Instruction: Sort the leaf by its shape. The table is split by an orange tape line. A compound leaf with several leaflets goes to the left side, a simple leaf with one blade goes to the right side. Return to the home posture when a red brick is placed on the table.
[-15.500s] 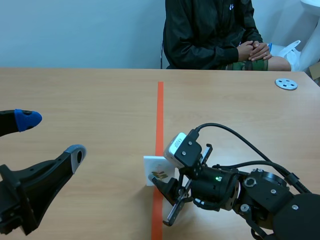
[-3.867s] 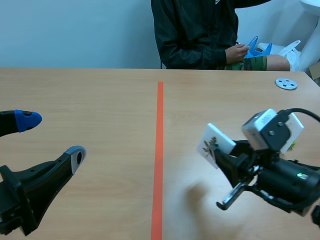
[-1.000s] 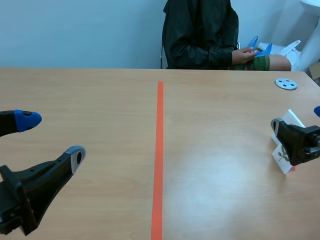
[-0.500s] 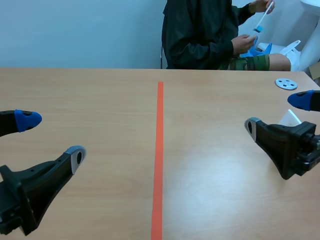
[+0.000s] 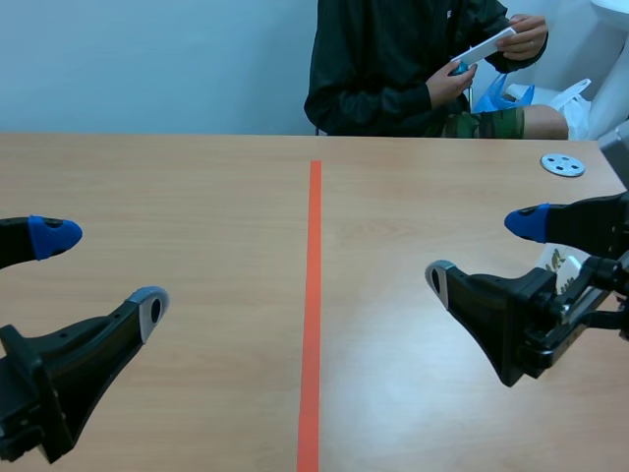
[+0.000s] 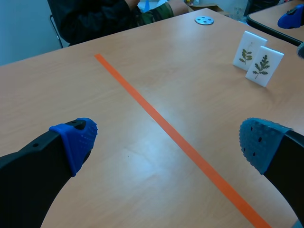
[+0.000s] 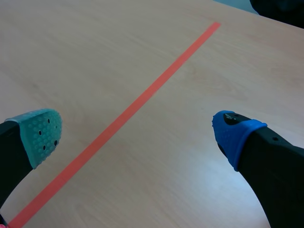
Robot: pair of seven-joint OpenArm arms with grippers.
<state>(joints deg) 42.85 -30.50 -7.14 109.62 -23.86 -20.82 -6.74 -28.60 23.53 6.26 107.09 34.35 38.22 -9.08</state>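
Wooden table (image 5: pixel 197 187), one orange tape line (image 5: pixel 314 295). Scene view: my left gripper (image 5: pixel 101 269) and right gripper (image 5: pixel 483 252) both gape, holding nothing; a person (image 5: pixel 383 69) holds one white card (image 5: pixel 484 47). Left wrist view alone shows two cards standing right of the line: far leaf card (image 6: pixel 249 48), near leaf card (image 6: pixel 264 66), plus one grey disc (image 6: pixel 203 20). Right wrist view: only line and table.

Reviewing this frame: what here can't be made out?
- Scene view: a leaf card stands mostly hidden behind the right tool.
- Left wrist view: the far card and near card are too small to count leaflets surely.
- Scene view: the white card held by the person is turned away, its face unseen.
- Right wrist view: no cards in frame.
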